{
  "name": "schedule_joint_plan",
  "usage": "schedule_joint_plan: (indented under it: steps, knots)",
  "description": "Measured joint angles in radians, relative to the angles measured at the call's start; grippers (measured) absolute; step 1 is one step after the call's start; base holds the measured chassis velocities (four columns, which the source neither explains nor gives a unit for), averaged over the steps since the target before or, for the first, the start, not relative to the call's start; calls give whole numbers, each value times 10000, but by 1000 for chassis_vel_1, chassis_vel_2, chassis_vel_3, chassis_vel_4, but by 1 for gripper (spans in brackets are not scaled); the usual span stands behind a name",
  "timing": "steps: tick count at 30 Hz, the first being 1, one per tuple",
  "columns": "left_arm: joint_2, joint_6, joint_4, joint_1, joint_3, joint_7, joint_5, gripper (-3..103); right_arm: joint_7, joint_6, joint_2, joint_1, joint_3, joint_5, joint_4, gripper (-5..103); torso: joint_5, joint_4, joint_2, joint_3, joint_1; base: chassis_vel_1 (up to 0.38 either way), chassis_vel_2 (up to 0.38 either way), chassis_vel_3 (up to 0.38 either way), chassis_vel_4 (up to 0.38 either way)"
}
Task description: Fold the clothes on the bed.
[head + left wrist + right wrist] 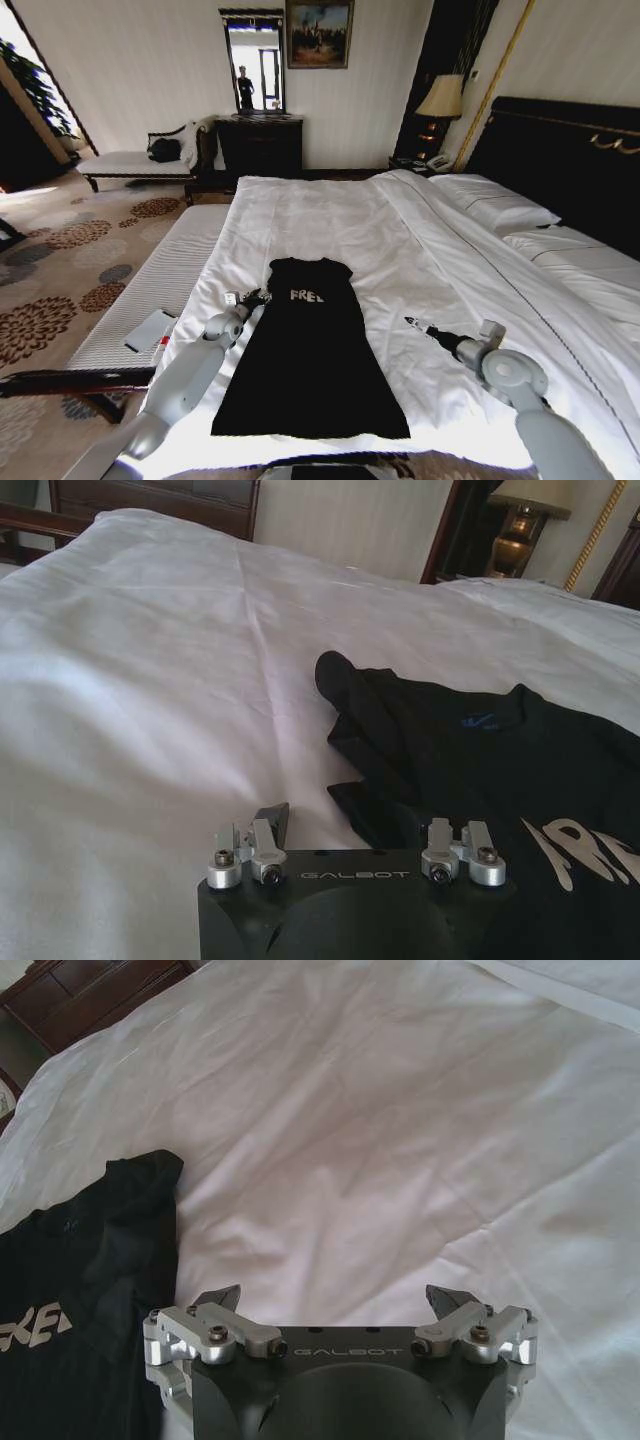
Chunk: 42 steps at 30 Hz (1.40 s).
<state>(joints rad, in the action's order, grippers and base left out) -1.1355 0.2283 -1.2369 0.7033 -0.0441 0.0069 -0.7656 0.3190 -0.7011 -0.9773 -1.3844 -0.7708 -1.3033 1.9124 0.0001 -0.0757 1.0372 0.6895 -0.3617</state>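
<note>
Clothes (310, 355) lying flat on bed (400, 230); left gripper (248, 298) spread at its left edge, right gripper (415, 323) spread over bare sheet.

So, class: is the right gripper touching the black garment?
Apart. The head view shows the right gripper over white duvet, with bare sheet between it and the black garment.

The head view looks forward and down from the side of the bed (330, 215) toward the far wall, taking in both arms and the whole black garment (310, 355). Each wrist camera sits low and close over the sheet, behind its own gripper, left gripper (350, 825) and right gripper (335, 1305). All three views share the garment's lettered chest and the sheet around it.
</note>
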Motion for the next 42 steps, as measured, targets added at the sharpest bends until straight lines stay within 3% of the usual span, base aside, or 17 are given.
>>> schedule_joint_plan:
  steps: [3, 6, 8, 15, 17, 20, 27, 42]
  knots:
    - [-74, -15, 142, -87, 16, 0, -23, 61, -6, -3, 9, -6, 0, -7, -10, 100, 0, 0, 0, -1, 0, 0, 0, 0, 0]
    - [-187, -39, 300, -156, 44, -1, -33, 45, -6, -9, 39, -3, 0, -26, -10, 100, -1, 0, 0, -1, 0, 0, 0, 0, 0]
    - [-213, -47, 322, -164, 62, -1, -32, 45, -1, -11, 55, -1, 0, -37, -10, 100, -1, 1, 0, -1, 0, 0, 0, 0, 0]
    - [-356, -99, 501, -213, 101, 0, 9, 12, 56, -19, 104, -39, -36, -80, 52, 100, -1, 1, 0, -1, 0, 0, 0, 0, 0]
    - [-377, -104, 525, -221, 100, 0, 10, 12, 63, -20, 108, -53, -44, -85, 70, 100, -1, 0, 0, -1, 0, 0, 0, 0, 0]
    - [-401, -131, 536, -221, 75, 2, 10, 1, 101, -24, 130, -86, -87, -127, 124, 100, -1, 0, 0, -1, 0, 0, 0, 0, 0]
    - [-378, -218, 463, -121, -101, 29, 3, 0, 127, -26, 123, -118, -123, -144, 187, 100, -3, -2, 0, 0, 0, 0, 0, 0, 0]
    - [431, -446, -875, 1131, -1848, -6, -361, 0, 96, -25, 39, 25, 319, 27, 219, 100, -2, 1, 0, -1, 0, 0, 0, 0, 0]
